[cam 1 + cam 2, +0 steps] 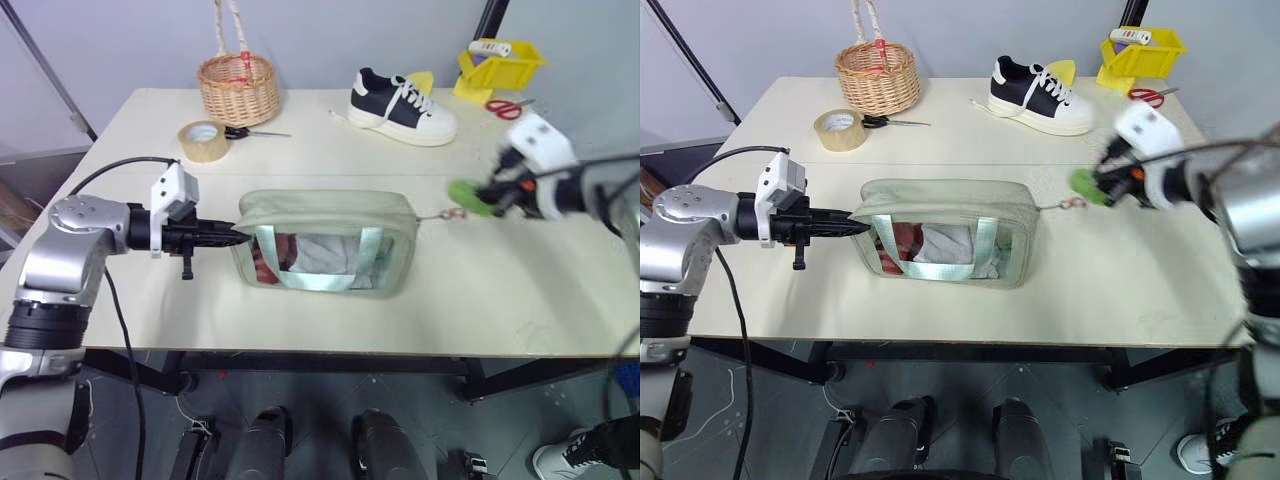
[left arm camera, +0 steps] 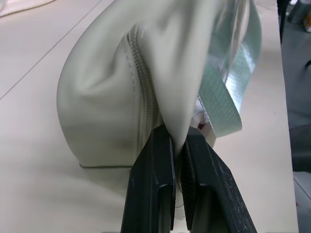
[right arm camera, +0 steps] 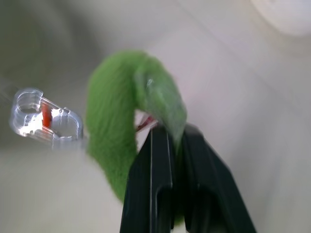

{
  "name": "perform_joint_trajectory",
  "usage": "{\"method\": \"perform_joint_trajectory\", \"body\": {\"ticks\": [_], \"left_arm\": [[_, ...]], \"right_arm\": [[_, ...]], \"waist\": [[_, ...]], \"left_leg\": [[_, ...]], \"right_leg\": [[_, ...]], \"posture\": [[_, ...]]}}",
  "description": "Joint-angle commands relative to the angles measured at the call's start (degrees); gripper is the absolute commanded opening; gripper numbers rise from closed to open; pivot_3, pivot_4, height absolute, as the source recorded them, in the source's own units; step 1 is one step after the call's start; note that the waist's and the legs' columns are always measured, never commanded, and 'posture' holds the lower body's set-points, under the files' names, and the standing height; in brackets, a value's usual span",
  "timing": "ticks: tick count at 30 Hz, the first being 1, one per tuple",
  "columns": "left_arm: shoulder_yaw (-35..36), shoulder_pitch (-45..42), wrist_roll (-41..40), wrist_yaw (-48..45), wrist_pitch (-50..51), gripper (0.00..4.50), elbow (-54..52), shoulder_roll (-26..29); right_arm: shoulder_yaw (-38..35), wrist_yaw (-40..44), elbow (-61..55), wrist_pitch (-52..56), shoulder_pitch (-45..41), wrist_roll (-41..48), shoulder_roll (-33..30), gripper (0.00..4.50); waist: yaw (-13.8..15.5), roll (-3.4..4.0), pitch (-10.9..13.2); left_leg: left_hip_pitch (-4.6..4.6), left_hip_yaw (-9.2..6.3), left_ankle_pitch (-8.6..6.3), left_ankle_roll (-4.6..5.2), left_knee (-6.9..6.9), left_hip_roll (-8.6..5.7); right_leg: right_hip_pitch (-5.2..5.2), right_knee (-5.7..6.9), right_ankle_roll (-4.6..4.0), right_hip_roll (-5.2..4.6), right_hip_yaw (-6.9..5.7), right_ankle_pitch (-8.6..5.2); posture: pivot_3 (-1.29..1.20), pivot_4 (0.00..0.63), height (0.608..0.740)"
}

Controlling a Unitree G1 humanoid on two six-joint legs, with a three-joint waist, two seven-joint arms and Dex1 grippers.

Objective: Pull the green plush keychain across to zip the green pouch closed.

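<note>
The pale green pouch (image 1: 325,240) lies in the middle of the table with its clear window and two green straps facing me. My left gripper (image 1: 238,236) is shut on the fabric at the pouch's left end, beside the zipper (image 2: 143,97). The green plush keychain (image 1: 470,196) hangs out past the pouch's right end on a thin taut chain (image 1: 440,213). My right gripper (image 1: 490,197) is shut on this fuzzy ring (image 3: 121,121), well to the right of the pouch. The pouch's top looks closed along its length.
A tan tape roll (image 1: 203,141), scissors (image 1: 255,132) and a wicker basket (image 1: 238,88) stand at the back left. A black-and-white shoe (image 1: 402,106) sits at the back centre. A yellow bin (image 1: 497,67) and red scissors (image 1: 505,108) are at the back right.
</note>
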Motion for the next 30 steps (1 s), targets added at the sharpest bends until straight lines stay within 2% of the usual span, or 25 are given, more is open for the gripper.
{"method": "perform_joint_trajectory", "body": {"ticks": [1,3,6,16,20,24,30], "left_arm": [[1.58,1.62,0.32,0.88,1.34,0.0,1.15,2.24],[1.76,1.7,-0.52,1.52,1.7,0.0,1.09,2.35],[1.7,1.62,-1.2,1.86,2.09,0.0,1.0,2.5],[2.31,1.86,-2.77,2.84,3.14,0.0,0.46,2.46],[2.69,2.52,-3.43,3.23,3.62,0.0,-0.31,2.6],[2.95,2.63,-3.74,3.42,3.78,0.0,-0.21,2.44],[3.2,2.61,-4.32,3.9,4.18,0.0,-0.42,1.77]], "right_arm": [[-7.2,-6.93,1.38,-3.95,9.39,-7.57,-7.61,0.05],[-7.91,-8.32,-2.67,-3.93,14.91,-6.58,-6.54,0.05],[-7.66,-9.72,-10.07,-1.87,18.61,-2.97,-2.25,0.05],[2.36,-21.18,-19.18,8.65,12.71,-0.5,19.03,0.05],[7.18,-21.93,-22.35,9.06,14.09,-1.35,19.6,0.05],[14.82,-21.1,-24.02,6.32,15.23,-4.42,16.04,0.05],[19.55,-20.9,-22.34,2.45,14.92,-9.44,12.74,0.05]], "waist": [[-0.11,0.01,-0.01],[-0.14,0.01,-0.01],[-0.19,0.01,-0.01],[-1.68,-0.01,-0.02],[-1.54,-0.01,-0.02],[-1.62,-0.01,-0.02],[-1.59,-0.01,-0.03]], "left_leg": [[0.04,0.0,0.0,0.0,-0.01,0.01],[0.07,0.0,0.0,0.0,0.01,0.03],[0.11,-0.01,0.0,0.0,0.02,0.07],[0.27,-0.06,0.0,0.0,-0.07,0.13],[0.22,-0.12,0.0,0.0,-0.1,0.15],[0.28,-0.09,0.0,0.0,-0.07,0.14],[0.41,-0.09,-0.01,0.01,-0.09,0.17]], "right_leg": [[0.04,0.0,0.0,0.0,0.0,0.0],[0.06,0.0,0.0,0.01,0.0,0.0],[0.1,0.0,0.0,0.05,0.0,0.0],[0.19,-0.01,-0.03,0.18,0.01,-0.01],[0.18,-0.02,-0.03,0.14,-0.02,-0.01],[0.26,-0.11,-0.03,0.14,-0.02,-0.01],[0.35,-0.15,-0.08,0.23,-0.02,0.01]], "posture": [[0.0,0.15,0.695],[0.0,0.15,0.695],[0.0,0.15,0.695],[0.0,0.15,0.695],[0.0,0.15,0.695],[0.0,0.15,0.695],[0.0,0.15,0.695]]}}
